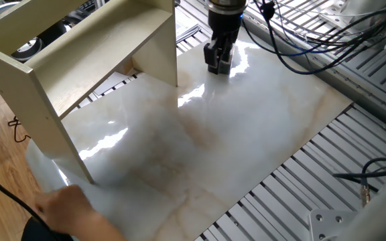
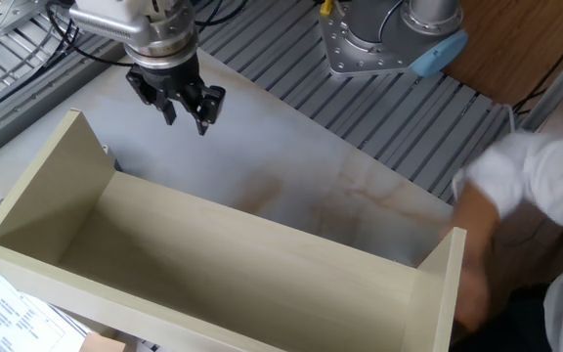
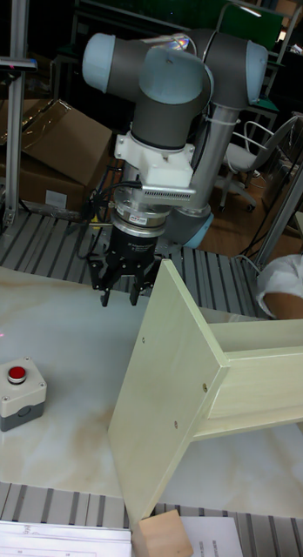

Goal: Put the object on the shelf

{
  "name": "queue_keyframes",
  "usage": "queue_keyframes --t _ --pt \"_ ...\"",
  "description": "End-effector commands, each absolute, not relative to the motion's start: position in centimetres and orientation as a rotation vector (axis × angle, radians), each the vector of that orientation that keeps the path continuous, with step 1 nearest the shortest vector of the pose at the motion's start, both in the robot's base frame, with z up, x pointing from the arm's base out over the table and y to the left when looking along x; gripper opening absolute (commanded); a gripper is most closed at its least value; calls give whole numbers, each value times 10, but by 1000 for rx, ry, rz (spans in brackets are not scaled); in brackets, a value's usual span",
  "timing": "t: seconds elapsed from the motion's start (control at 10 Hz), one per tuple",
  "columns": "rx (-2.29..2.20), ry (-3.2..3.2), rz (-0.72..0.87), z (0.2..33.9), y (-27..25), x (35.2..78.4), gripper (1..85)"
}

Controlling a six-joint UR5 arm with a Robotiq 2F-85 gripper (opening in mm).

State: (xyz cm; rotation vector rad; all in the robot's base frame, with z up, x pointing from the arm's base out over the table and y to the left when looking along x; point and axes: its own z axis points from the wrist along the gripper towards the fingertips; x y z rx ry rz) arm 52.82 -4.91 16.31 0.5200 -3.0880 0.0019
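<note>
A glossy marble-patterned table [image 1: 246,127] sits on ribbed grey metal flooring; behind the arm in the tall fixed view the room is dim, with cardboard boxes.

In that view the grey push-button box [image 3: 18,393] stands at the far left on the marble, red button up, well apart from the gripper [image 3: 118,298]. The gripper hangs pointing straight down beneath the bent UR5 arm [image 3: 169,87], fingers parted and holding nothing.

In one fixed view the gripper [image 1: 218,61] hides the box. The other fixed view shows the gripper [image 2: 186,112] but not the box.

To the right stands the cream shelf [image 3: 212,365], beside the gripper. A person's hand [image 1: 69,204], blurred, rests near the table's corner.
</note>
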Motion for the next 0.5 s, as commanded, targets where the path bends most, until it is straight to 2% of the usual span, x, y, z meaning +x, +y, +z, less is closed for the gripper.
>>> queue_keyframes --t 0.0,0.2,0.3,0.4 --pt "670 -3064 38 151 -85 544 527" --pt "668 -3057 -7 144 -85 549 537" --pt "585 -3071 -44 145 -69 543 570" --pt "602 -3095 -7 145 -73 551 640"
